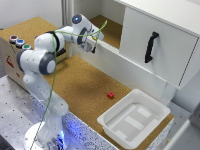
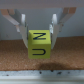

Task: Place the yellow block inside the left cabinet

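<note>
In the wrist view the yellow block, a small cube with black letters on its faces, sits between the two fingers of my gripper, which is shut on it above a cork surface. In the exterior view my gripper hangs at the front edge of the left cabinet, the open white-walled compartment with a cork floor. From the exterior view the block shows as a small yellow spot.
A white door with a black handle covers the section on the exterior view's right. A small red cube lies on the cork table. A shallow white tray stands at the front right. A box with coloured buttons is at the left.
</note>
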`<control>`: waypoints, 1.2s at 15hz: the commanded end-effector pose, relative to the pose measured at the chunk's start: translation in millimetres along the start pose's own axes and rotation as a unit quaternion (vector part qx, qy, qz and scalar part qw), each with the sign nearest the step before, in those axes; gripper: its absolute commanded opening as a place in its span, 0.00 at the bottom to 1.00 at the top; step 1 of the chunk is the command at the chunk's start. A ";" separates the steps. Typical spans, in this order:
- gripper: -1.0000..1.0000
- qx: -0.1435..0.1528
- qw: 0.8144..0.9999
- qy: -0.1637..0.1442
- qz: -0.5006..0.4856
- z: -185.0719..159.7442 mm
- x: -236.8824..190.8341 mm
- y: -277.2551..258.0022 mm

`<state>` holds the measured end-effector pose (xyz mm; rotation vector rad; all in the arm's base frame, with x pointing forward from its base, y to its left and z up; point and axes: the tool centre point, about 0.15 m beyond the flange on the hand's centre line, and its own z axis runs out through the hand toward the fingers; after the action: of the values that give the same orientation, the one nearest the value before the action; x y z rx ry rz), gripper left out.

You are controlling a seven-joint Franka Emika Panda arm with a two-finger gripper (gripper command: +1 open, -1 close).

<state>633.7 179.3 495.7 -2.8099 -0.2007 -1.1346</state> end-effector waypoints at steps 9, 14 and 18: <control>1.00 -0.136 0.990 0.020 -0.015 -48.8 -3.9 -48.4; 1.00 -0.141 0.989 -0.038 0.031 -83.4 -75.6 -23.4; 1.00 -0.135 0.983 -0.094 0.080 -103.0 -155.9 9.3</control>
<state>540.1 185.4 506.6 -3.1639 0.1361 -0.9550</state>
